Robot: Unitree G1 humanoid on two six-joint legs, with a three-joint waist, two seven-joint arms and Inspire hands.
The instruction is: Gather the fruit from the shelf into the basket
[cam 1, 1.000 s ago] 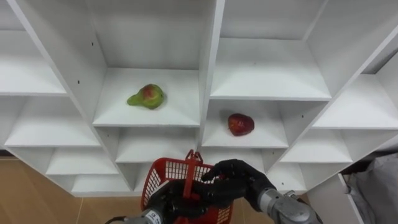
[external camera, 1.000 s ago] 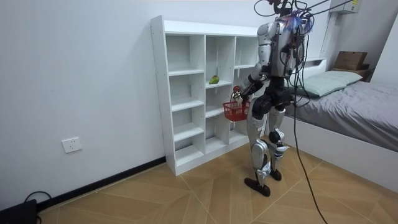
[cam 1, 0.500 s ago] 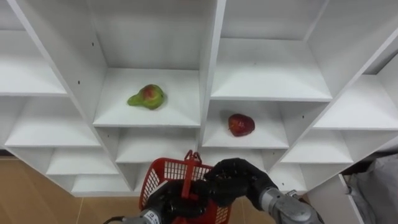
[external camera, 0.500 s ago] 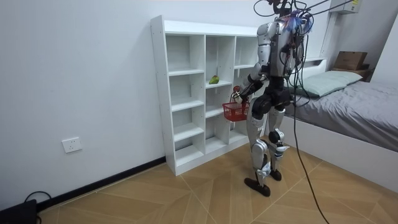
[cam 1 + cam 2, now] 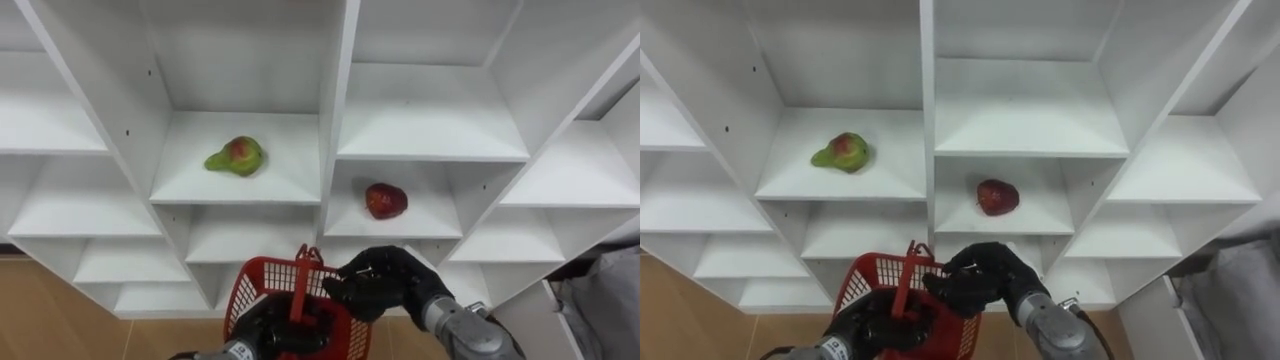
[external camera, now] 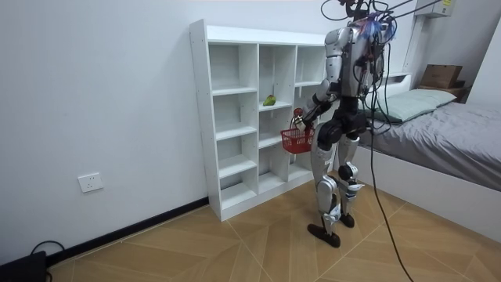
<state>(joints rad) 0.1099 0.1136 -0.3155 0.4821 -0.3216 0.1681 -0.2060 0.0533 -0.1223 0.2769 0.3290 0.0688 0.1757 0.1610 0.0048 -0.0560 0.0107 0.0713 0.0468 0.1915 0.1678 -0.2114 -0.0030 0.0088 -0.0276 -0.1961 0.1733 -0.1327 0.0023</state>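
Change: the right hand (image 5: 388,284) has drifted a little to the right and up, so its fingertips stand clear of the basket's upright handle, where half a second ago they were against it; the basket, both fruits and the robot's stance are as before
Left hand (image 5: 278,330): clenched round the foot of the handle, low in the eye views; it carries the basket (image 5: 262,288)
Right hand: dark fingers curled inward over the basket's right rim; nothing seen inside them
Pear (image 5: 237,156): lies on its side on a shelf of the closet (image 5: 338,110), in the compartment just left of the central upright, stalk end pointing left
Apple (image 5: 386,200): in the compartment right of that upright, one step lower, near the back wall; well apart from both hands
In the way: the central upright stands between the two fruits; the basket hangs below both shelves, in front of the lower compartments
Around: the robot stands upright facing the closet; a bed (image 6: 450,129) lies behind it at the room view's right; a wall socket (image 6: 90,182) sits low on the wall; the floor (image 6: 235,251) is wood parquet
Materials: closet of smooth white board, open-fronted and square-edged; basket of red plastic lattice; pear green with a red blush; apple dark red and glossy
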